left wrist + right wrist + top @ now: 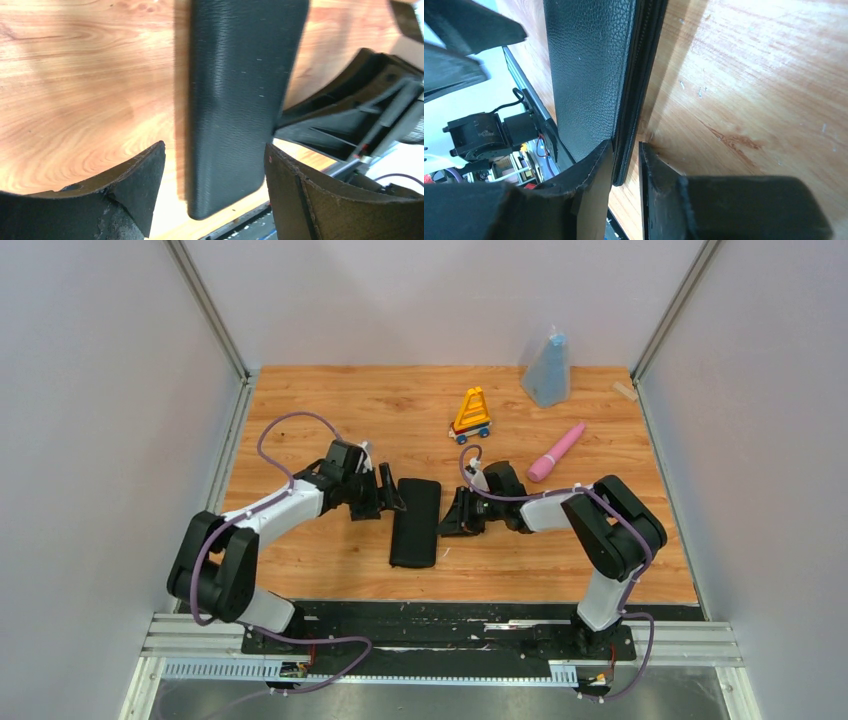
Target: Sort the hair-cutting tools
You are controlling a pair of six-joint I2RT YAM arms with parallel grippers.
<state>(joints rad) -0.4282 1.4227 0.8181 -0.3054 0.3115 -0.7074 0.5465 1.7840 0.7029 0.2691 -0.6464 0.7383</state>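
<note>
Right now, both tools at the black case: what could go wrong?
1. The right tool pinches only the thin zipper edge of the black case; it may slip, or the case may swing if lifted.
2. The left tool, open, sits just across the case; closing in could bump the two tools.
3. The pink wand lies near the right arm; a swing back might knock it.

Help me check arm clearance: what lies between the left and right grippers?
A flat black textured zip case lies between the left gripper and the right gripper; the top external view shows it.
</note>
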